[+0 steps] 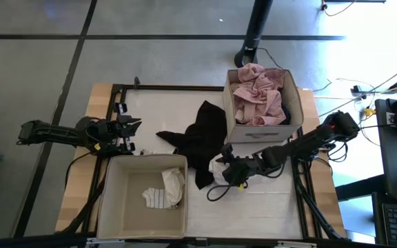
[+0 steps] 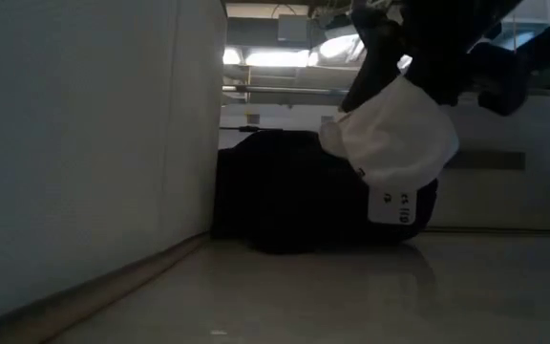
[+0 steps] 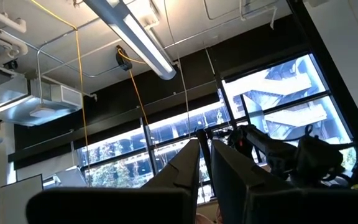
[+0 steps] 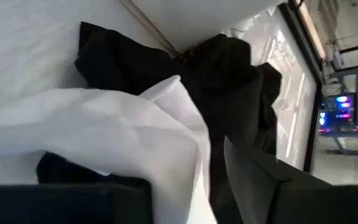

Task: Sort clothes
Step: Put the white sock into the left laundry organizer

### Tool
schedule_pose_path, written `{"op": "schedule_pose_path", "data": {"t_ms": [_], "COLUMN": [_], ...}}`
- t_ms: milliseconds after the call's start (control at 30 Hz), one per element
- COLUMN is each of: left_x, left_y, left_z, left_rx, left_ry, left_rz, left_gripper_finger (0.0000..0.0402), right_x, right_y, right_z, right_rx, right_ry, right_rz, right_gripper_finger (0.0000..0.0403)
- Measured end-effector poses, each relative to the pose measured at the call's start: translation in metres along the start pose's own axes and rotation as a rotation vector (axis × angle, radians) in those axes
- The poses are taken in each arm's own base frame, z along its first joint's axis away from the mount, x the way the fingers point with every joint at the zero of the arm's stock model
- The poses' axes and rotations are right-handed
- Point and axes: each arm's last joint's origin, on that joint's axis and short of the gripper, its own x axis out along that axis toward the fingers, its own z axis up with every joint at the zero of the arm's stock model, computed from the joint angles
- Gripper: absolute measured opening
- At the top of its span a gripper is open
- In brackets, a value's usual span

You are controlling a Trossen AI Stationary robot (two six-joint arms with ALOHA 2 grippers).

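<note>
Between the two boxes, hanging a white piece (image 1: 219, 170) from the right claw (image 1: 227, 173), fingers pinching its cloth, just off the bench (image 1: 267, 200), left box (image 1: 112, 207) lying well leftward.

Two beige fabric boxes (image 1: 119, 200) (image 1: 293, 96) on table (image 1: 267, 213); fluorescent ceiling light (image 3: 143, 38) overhead.

Table centre blocked by black garment (image 1: 202, 138), sprawled between the two boxes. Lower-left box (image 1: 112, 200) and upper-right box (image 1: 291, 89) wall off their corners. Bare tabletop (image 1: 160, 110) lies open at upper centre-left, and at lower right below the right arm.
</note>
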Motion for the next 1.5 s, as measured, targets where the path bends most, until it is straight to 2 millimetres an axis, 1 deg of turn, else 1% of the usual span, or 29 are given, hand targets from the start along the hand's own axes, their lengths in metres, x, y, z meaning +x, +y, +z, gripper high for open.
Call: {"op": "schedule_pose_path", "data": {"t_ms": [67, 133, 200, 333, 367, 400, 567, 767, 933, 1133, 1267, 1367, 1500], "left_x": [0.0, 0.0, 0.0, 0.0, 0.0, 0.0, 0.0, 0.0, 0.0, 0.0, 0.0, 0.0, 0.0], "left_y": [0.0, 0.0, 0.0, 0.0, 0.0, 0.0, 0.0, 0.0, 0.0, 0.0, 0.0, 0.0, 0.0], "left_z": [0.0, 0.0, 0.0, 0.0, 0.0, 0.0, 0.0, 0.0, 0.0, 0.0, 0.0, 0.0, 0.0], "left_rx": [0.0, 0.0, 0.0, 0.0, 0.0, 0.0, 0.0, 0.0, 0.0, 0.0, 0.0, 0.001, 0.019], "left_ry": [0.001, 0.0, 0.0, 0.0, 0.0, 0.0, 0.0, 0.0, 0.0, 0.0, 0.0, 0.0, 0.0], "left_rz": [-0.001, 0.0, 0.0, 0.0, 0.0, 0.0, 0.0, 0.0, 0.0, 0.0, 0.0, 0.0, 0.0], "left_gripper_finger": [0.0031, 0.0031, 0.0031, 0.0031, 0.0031, 0.0031, 0.0031, 0.0031, 0.0031, 0.0031, 0.0031, 0.0031, 0.0031], "right_x": [0.0, 0.0, 0.0, -0.004, -0.005, -0.007, -0.026, -0.058, -0.078, -0.085, -0.087, -0.088, -0.08], "right_y": [-0.001, -0.001, -0.002, -0.006, -0.009, -0.012, -0.036, -0.072, -0.095, -0.116, -0.13, -0.143, -0.156], "right_z": [0.0, 0.0, 0.001, 0.005, 0.007, 0.01, 0.032, 0.061, 0.08, 0.093, 0.099, 0.103, 0.107], "right_rx": [-0.01, -0.025, -0.058, -0.128, -0.136, -0.151, -0.175, -0.23, -0.239, -0.237, -0.226, -0.192, -0.167], "right_ry": [0.008, 0.014, 0.009, 0.015, 0.015, 0.016, -0.001, -0.047, -0.144, -0.305, -0.455, -0.584, -0.732], "right_rz": [-0.02, -0.035, -0.051, -0.051, -0.052, -0.055, -0.091, -0.153, -0.251, -0.408, -0.48, -0.54, -0.616], "right_gripper_finger": [0.015, 0.0136, 0.0109, 0.0031, 0.0016, 0.001, 0.0026, 0.0006, 0.0017, 0.001, 0.0006, 0.0013, 0.002]}}
